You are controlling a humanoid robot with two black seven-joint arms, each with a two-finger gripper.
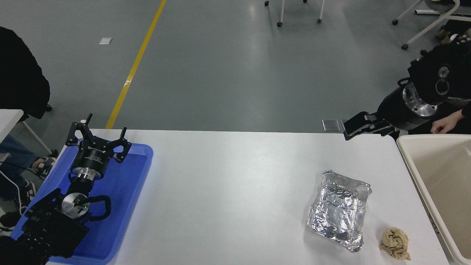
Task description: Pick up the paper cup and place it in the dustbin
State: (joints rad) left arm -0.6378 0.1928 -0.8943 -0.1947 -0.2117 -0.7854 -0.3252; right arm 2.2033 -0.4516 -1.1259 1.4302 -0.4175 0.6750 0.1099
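crumpled silver foil tray [339, 209] lies on the white worktop [228, 184] and serves as the landmark. just right of the foil tray and a little nearer the camera sits a small crumpled tan wad of paper [395, 243], close to it but not touching. further right of the foil tray, past the worktop's right edge, stands the large beige plastic rectangular dustbin [412, 165] with its thick rounded rim; only its left part is in the picture, and the inside that shows is bare cream plastic. the small white paper cup cannot be seen anywhere, neither on the worktop nor in the visible part of the dustbin.

beyond the foil tray and up to its right, the right claw [355, 127] hangs in the air over the worktop's far edge, its black arm reaching in from the upper right. it points nearly straight down and carries nothing; seen from the side, whether its fingers are apart or together cannot be told.

far left of the foil tray, at the worktop's other end, a blue plastic tray [128, 184] lies flat, and the left claw [97, 136] is parked over it, its black fingers spread apart and empty.

right of the foil tray and beyond the dustbin's far rim, a person's hand [443, 125] shows at the picture's edge.
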